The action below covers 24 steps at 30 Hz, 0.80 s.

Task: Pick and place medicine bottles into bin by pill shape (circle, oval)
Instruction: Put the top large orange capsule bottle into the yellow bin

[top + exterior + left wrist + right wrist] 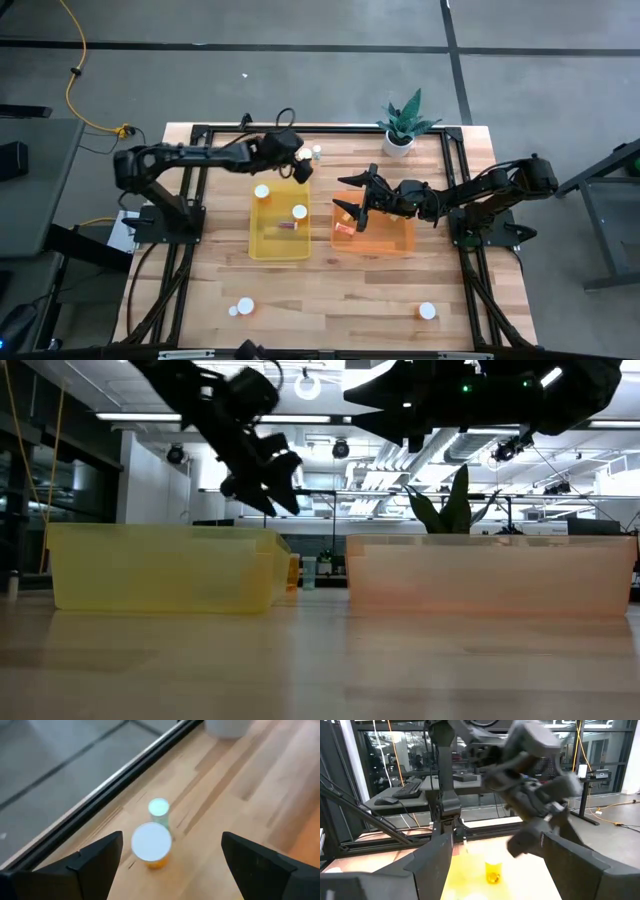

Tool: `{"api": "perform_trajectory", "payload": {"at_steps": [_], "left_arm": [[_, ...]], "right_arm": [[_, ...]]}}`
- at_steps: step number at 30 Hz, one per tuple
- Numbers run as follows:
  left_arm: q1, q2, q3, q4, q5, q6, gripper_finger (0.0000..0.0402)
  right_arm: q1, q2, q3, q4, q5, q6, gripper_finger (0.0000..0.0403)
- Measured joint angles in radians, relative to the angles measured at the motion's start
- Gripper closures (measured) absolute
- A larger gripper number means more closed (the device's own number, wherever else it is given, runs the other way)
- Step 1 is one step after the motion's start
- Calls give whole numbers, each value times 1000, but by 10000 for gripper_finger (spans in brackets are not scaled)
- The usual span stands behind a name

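My left gripper (302,168) is open and empty, hovering past the far edge of the yellow bin (256,240). It is above an amber bottle with a white cap (151,844) and a smaller clear bottle (159,808), which stand upright side by side on the table. My right gripper (348,195) is open and empty over the left end of the orange bin (400,245). The yellow bin holds two white-capped bottles (262,191) (300,211) and a small lying thing (287,226). A small thing (343,228) lies in the orange bin.
A potted plant in a white pot (398,142) stands at the table's far right. Two bottles (245,306) stand near the front left edge and one (428,311) near the front right. A black frame rail (125,775) runs along the far edge.
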Motion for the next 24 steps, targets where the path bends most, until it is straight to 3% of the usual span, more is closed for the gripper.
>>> {"api": "perform_trajectory", "payload": {"at_steps": [9,24], "left_arm": [[46,188,196,-156,61,-87,73],[71,263,217,-163,44,-105,73]], "right_arm": [[0,0,0,-4,0,0,111],[0,0,0,-5,0,0,111]]}}
